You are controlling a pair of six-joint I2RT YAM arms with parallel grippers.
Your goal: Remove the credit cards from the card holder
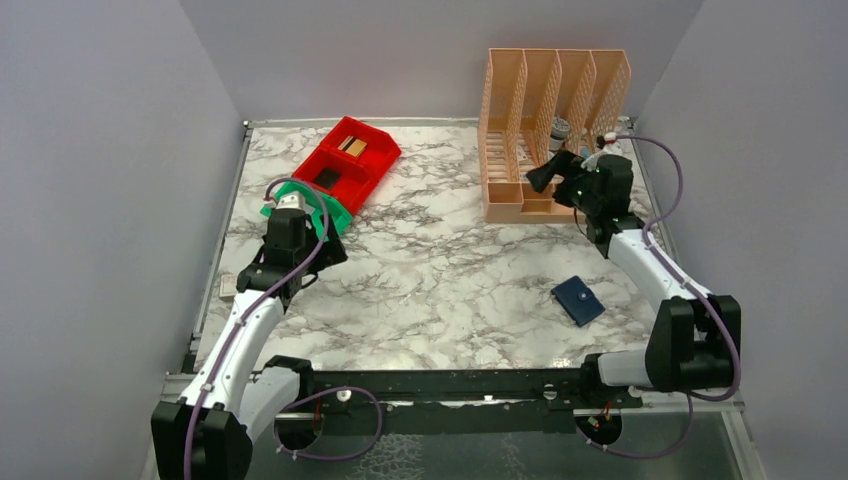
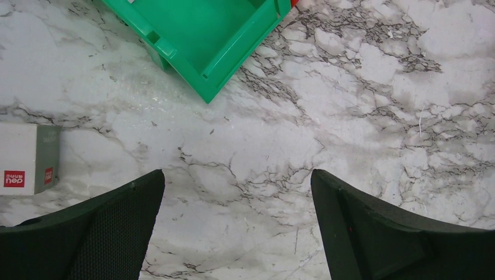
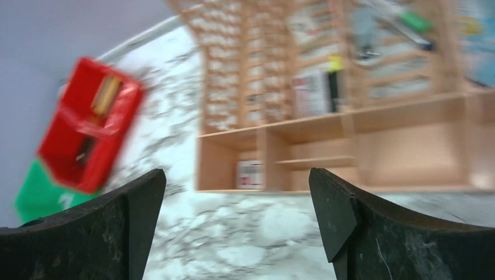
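Two tools work this marbled counter (image 1: 440, 270), and each gapes wide with nothing between its fingers. Nearest the robot, on the right side, the card holder (image 1: 578, 300) lies flat and folded shut on the counter, dark blue, well apart from both tools. Over at the left edge sits a small white box (image 1: 228, 287) with a red label (image 2: 14, 178). Further in, the left tool (image 1: 292, 205) hangs above bare marble, pointing down, its two black fingers (image 2: 111, 233) spread over the stone near one corner of the green bin (image 2: 216, 35). A red bin (image 1: 350, 160) touches the green one on its far side. Farthest out, on the right, the right tool (image 1: 545, 175) is raised and faces the peach slotted organiser (image 1: 550, 110); its wrist view is blurred, showing the organiser's shelves (image 3: 350, 128) between the parted fingers (image 3: 373, 233)
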